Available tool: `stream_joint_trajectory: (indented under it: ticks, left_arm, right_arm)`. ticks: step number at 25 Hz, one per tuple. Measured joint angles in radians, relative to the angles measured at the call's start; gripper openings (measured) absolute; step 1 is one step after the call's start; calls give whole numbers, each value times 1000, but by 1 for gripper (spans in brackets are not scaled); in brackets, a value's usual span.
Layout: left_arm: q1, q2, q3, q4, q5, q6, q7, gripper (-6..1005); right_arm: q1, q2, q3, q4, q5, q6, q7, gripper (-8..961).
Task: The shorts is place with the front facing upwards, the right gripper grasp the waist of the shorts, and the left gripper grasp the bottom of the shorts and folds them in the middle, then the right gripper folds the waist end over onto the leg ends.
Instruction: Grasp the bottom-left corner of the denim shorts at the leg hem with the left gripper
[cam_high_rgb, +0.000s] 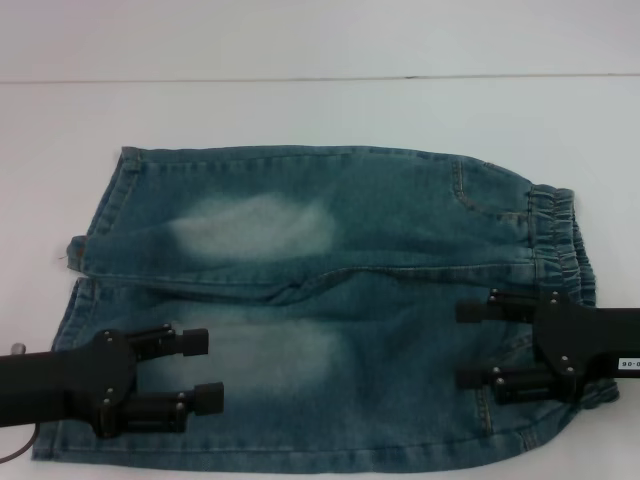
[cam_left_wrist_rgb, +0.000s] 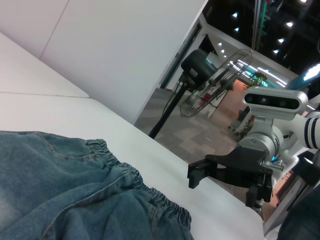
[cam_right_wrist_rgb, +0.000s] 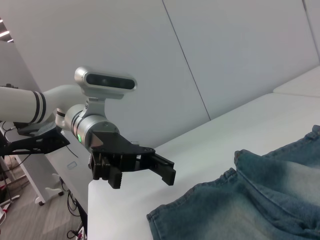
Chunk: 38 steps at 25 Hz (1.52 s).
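Both pincers, left (cam_high_rgb: 203, 370) and right (cam_high_rgb: 468, 345), gape over the shorts (cam_high_rgb: 320, 300).

Shorts (cam_high_rgb: 330, 300) near hem cut by frame edge; right hand (cam_high_rgb: 470, 345) label digits unreadable.

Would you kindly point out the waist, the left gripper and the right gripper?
the waist (cam_high_rgb: 556, 235), head view, gathered elastic band.
the left gripper (cam_high_rgb: 202, 370), head view, midway between fingertips.
the right gripper (cam_high_rgb: 466, 345), head view, midway between fingertips.

Both pincers black, two-fingered, silver screws; right pincer (cam_high_rgb: 478, 345) carries small white digit label; left pincer (cam_high_rgb: 201, 370) on white, black-ringed arm.
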Motion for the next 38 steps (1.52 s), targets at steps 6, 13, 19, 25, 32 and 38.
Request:
stream_joint_trajectory:
  ticks: [6, 13, 19, 25, 32, 38]
  left_arm:
    - [-1, 0, 0, -1, 0, -1, 0, 885]
    - [-1, 0, -2, -1, 0, -4, 0, 884]
    - [-1, 0, -1, -1, 0, -11, 0, 884]
    - [-2, 0, 0, -1, 0, -13, -2, 884]
    - [-2, 0, 0, -3, 0, -15, -2, 883]
    - [-2, -2, 0, -4, 0, -18, -2, 883]
  right_arm:
    - [0, 5, 3, -1, 1, 3, 5, 899]
    - [-7, 14, 12, -9, 4, 43, 9, 899]
    - [-8, 15, 9, -9, 2, 53, 19, 898]
    - [-6, 12, 6, -10, 2, 43, 26, 898]
    - [-2, 12, -1, -10, 0, 41, 25, 898]
    - [1, 14, -8, -8, 0, 44, 24, 898]
